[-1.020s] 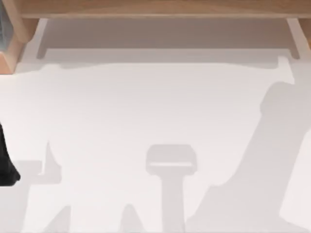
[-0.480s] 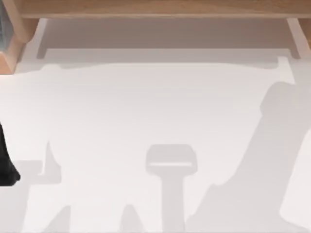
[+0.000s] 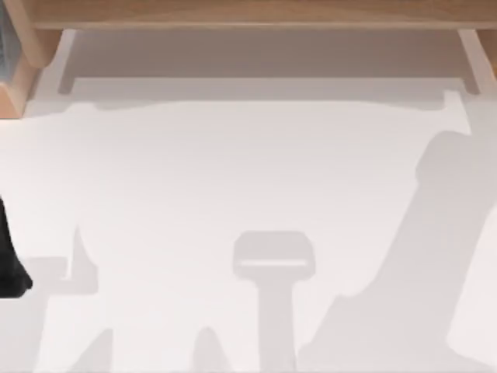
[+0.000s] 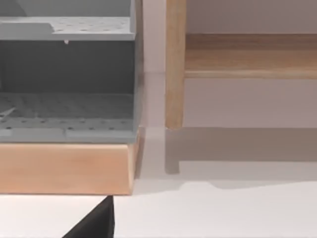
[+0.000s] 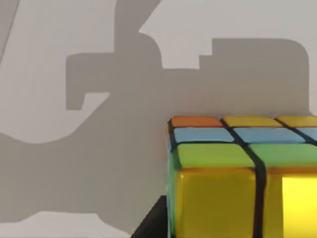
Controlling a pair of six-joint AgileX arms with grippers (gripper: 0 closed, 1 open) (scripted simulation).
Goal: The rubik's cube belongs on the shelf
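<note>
The rubik's cube (image 5: 242, 178) looms close in the right wrist view, its near face yellow with green, blue and orange squares above. My right gripper (image 5: 237, 233) is shut on it, and one dark finger (image 5: 151, 220) lies against the cube's side, with the white table behind. The shelf (image 3: 248, 14) runs as a long light-brown board along the table's far edge, and its upright support (image 4: 175, 64) and board (image 4: 247, 54) appear in the left wrist view. My left arm (image 3: 9, 264) sits at the table's left edge, and a dark tip of the left gripper (image 4: 96, 225) faces the shelf.
A grey perforated rack (image 4: 67, 74) on a wooden base (image 4: 64, 168) stands beside the shelf's left support, at the table's far left corner (image 3: 12, 78). Arm shadows fall across the white table (image 3: 233, 171).
The right arm's shadow at the table's right side has shifted slightly. The left arm and the shelf have not moved.
</note>
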